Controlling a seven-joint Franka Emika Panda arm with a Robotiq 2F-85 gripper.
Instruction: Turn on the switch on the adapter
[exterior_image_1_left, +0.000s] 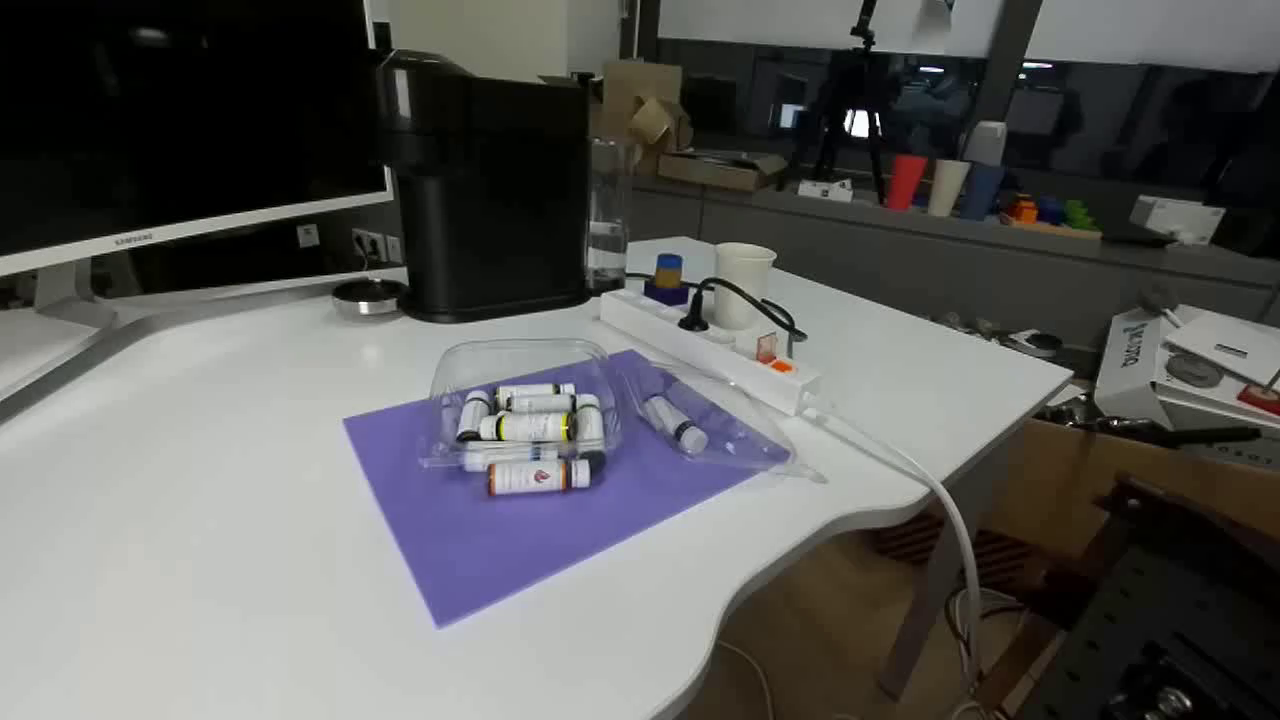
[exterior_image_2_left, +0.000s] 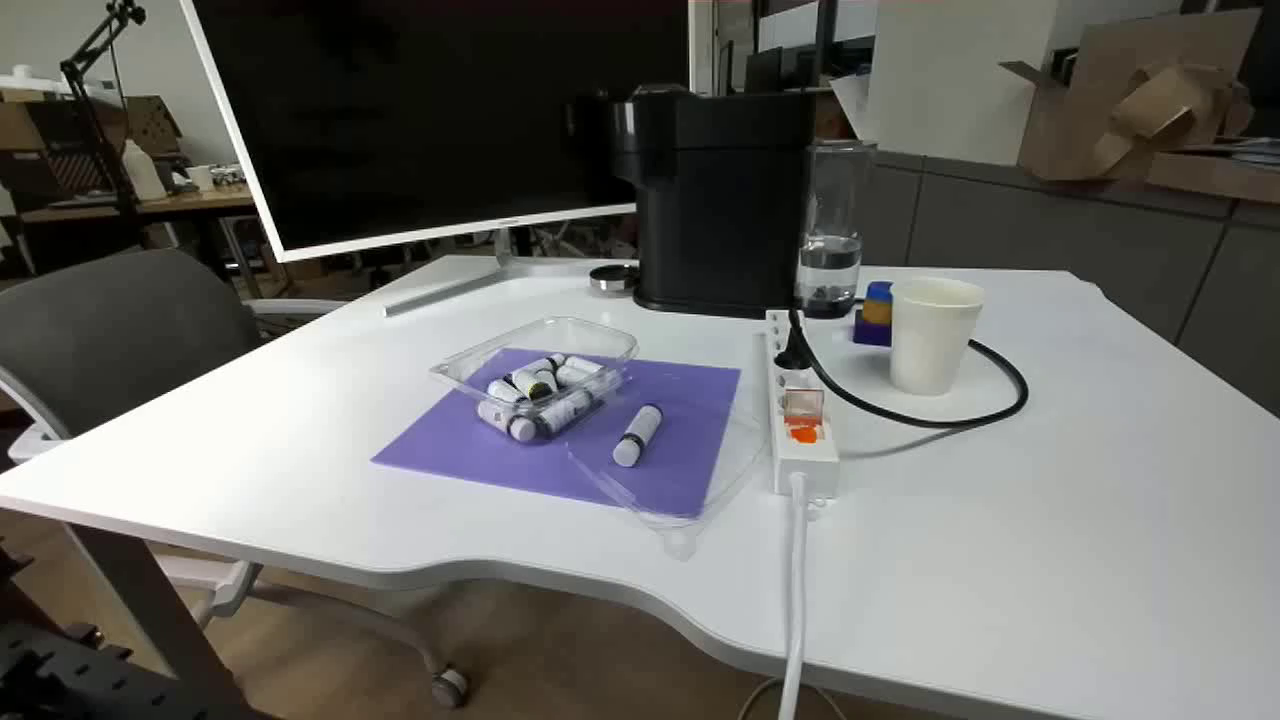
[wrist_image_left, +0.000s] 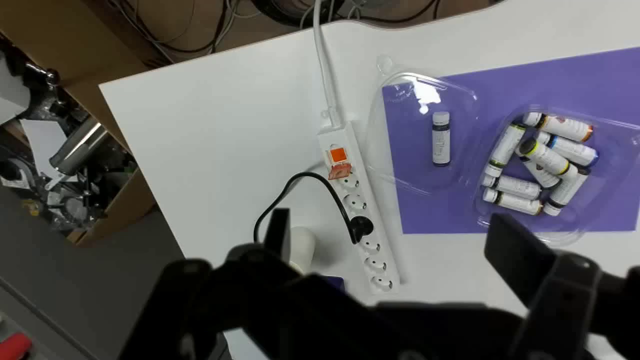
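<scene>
The adapter, a long white power strip, lies on the white table in both exterior views (exterior_image_1_left: 725, 366) (exterior_image_2_left: 808, 467) and in the wrist view (wrist_image_left: 361, 192). The switch, a small orange-red button, sits near its cord end (exterior_image_1_left: 781, 366) (exterior_image_2_left: 804, 434) (wrist_image_left: 338, 154). A clear reddish flap (exterior_image_2_left: 803, 403) stands raised beside the switch, on the socket side. A black plug (wrist_image_left: 361, 227) is in a middle socket. My gripper (wrist_image_left: 393, 232) is open and empty, above the table, its fingers spread on either side of the strip's socket end. It is out of both exterior views.
A white cup (exterior_image_2_left: 930, 340) and a blue and orange block (exterior_image_1_left: 667, 292) stand beside the strip. A clear tray (exterior_image_1_left: 525, 350) of small bottles, its clear lid (wrist_image_left: 420, 100) and a loose bottle (wrist_image_left: 441, 140) lie on a purple sheet (exterior_image_1_left: 460, 560). A black machine (exterior_image_1_left: 490, 200) stands behind.
</scene>
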